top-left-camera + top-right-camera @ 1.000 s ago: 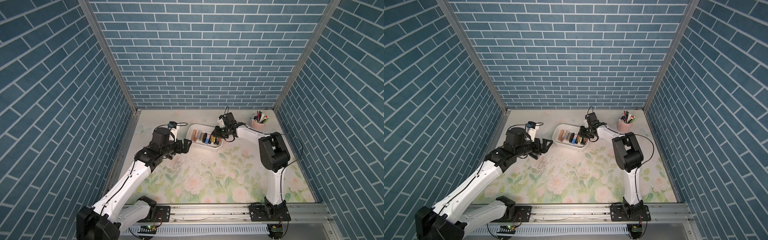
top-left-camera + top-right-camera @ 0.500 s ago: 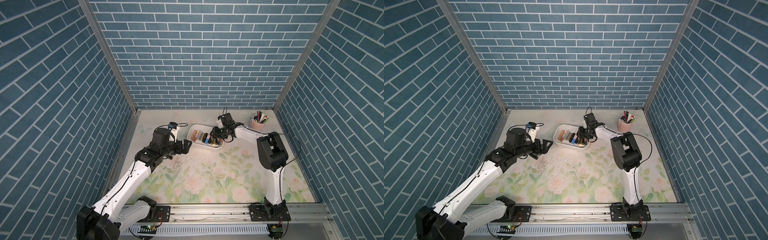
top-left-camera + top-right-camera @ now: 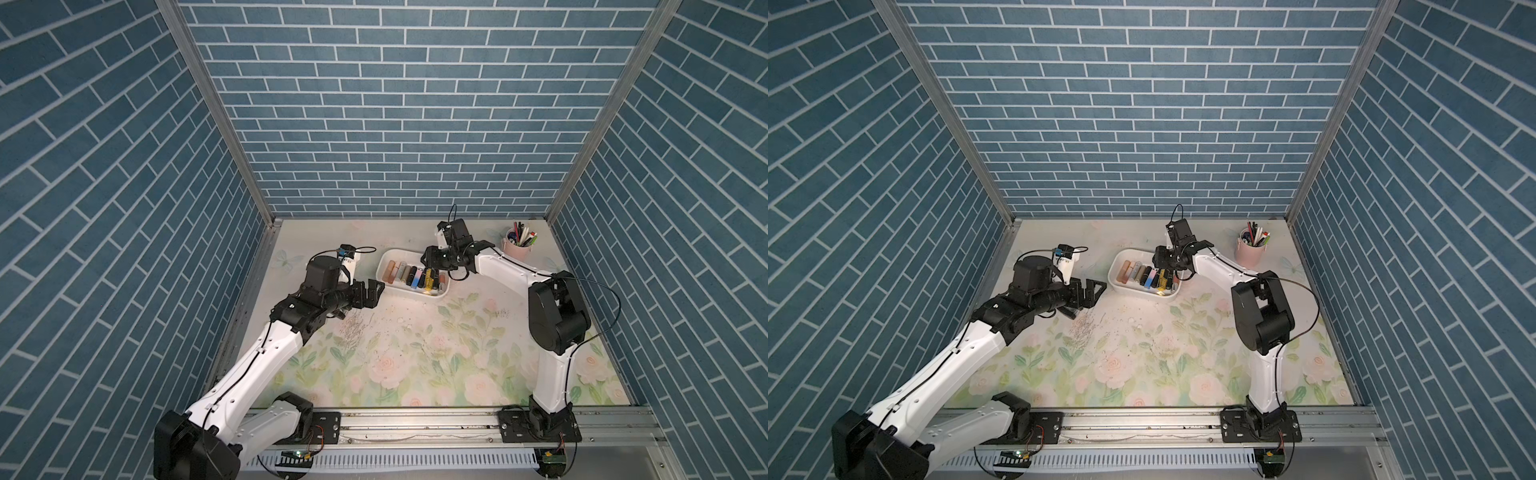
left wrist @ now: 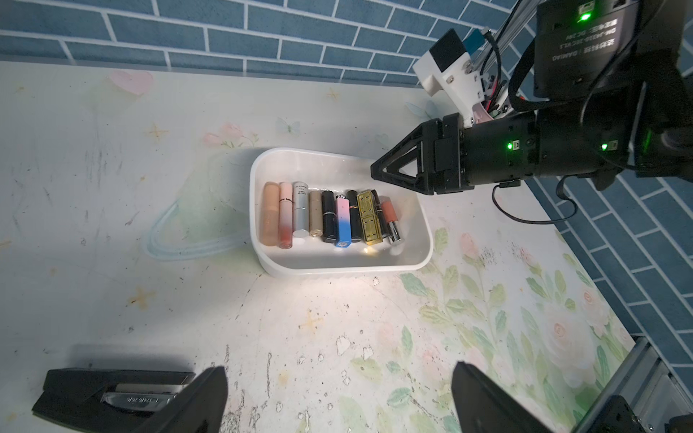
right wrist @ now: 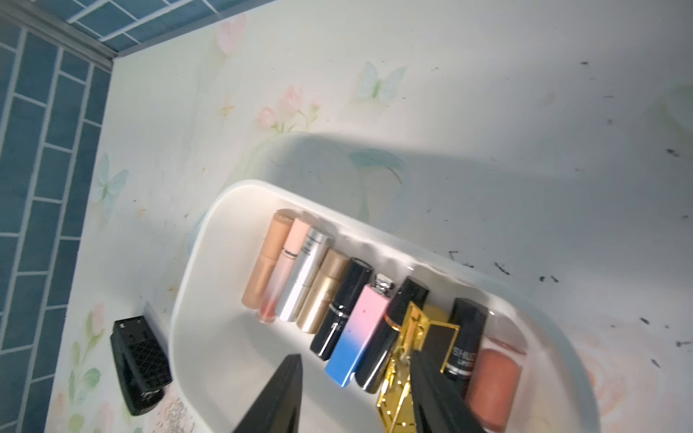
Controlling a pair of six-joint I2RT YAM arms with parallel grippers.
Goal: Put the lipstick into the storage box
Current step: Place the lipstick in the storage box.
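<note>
White plastic, shallow, w/ rounded corners: the storage box (image 4: pixel 318 168) was seen on the floral tabletop (image 3: pixel 415 357), toward the back wall and approx mid-width in both top views. Ten lipsticks were counted lying flat in it, side by side in one row, incl. peach, pink, silver, beige-gold, black and a pink-to-blue tube (image 4: pixel 343 221). The gold lipstick (image 4: pixel 368 217), square-sided, was found in that row, 3rd from the end nearest the right arm (image 3: pixel 503 270), w/ a black tube close on each side. The right jaws were held above that end of the box, pointed down at a slant. In the right wrist view they were seen partly open, w/ a clear gap btw them and nothing gripped. The gold lipstick (image 5: pixel 399 371) lay below, just beside one of them; whether it was touched could not be told. The left jaws, at the end of the left arm (image 3: pixel 266 353), were spread wide and empty. They were held well above the tabletop near the box's opposite end, apart from its rim. A black stapler (image 4: pixel 112 390) was seen beside the left jaws, and scuff marks (image 3: pixel 353 332) were scattered on the tabletop nearby. A pink pen cup (image 3: pixel 517 249) was stood nr the back right corner, apart from the box.
</note>
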